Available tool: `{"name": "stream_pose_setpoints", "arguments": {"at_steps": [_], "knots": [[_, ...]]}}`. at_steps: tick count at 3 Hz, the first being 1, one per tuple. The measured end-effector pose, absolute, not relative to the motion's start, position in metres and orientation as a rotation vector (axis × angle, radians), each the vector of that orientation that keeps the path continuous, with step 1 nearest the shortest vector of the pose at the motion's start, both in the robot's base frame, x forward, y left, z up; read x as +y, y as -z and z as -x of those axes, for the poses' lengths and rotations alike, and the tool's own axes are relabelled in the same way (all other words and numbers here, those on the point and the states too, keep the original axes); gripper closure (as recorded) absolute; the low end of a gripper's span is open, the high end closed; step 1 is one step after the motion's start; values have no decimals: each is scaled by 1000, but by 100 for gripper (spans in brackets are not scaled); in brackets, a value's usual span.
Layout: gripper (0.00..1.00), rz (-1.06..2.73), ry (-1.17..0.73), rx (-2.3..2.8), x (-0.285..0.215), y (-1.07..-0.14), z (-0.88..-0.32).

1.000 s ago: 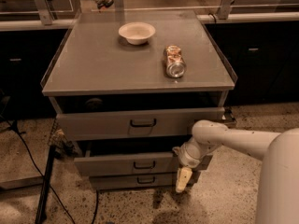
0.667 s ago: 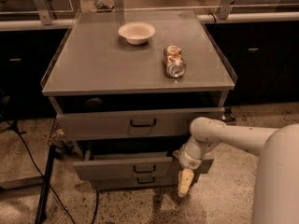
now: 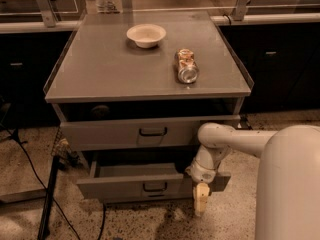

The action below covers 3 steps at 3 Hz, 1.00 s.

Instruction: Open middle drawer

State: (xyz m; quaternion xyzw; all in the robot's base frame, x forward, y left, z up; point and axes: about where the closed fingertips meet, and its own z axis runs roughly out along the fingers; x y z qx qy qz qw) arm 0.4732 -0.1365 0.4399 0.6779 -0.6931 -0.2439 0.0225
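Observation:
The middle drawer (image 3: 125,184) of the grey metal cabinet stands pulled well out, its inside showing from above. Its flat front carries a small dark loop handle (image 3: 155,186) at the centre. My gripper (image 3: 201,198) hangs at the right end of that drawer front, pointing down towards the floor, with the white arm (image 3: 235,139) reaching in from the right. The top drawer (image 3: 115,134) above is out only slightly. The bottom drawer is hidden under the middle drawer's front.
A white bowl (image 3: 146,35) and a drink can (image 3: 186,66) lying on its side rest on the cabinet top (image 3: 100,69). Black cables and a stand leg (image 3: 47,199) run along the speckled floor at the left. Dark cabinets stand behind.
The middle drawer has slid further out towards me and now covers the bottom drawer's front. My gripper has moved with it, forward.

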Motion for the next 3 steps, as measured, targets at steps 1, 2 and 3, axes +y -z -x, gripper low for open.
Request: {"name": "stream_pose_setpoints", "arguments": {"at_steps": [1, 2, 3], "knots": [[0, -2090, 764, -2133, -138, -442, -470], [0, -2057, 790, -2085, -142, -446, -461], [0, -2024, 805, -2060, -148, -450, -451]]}}
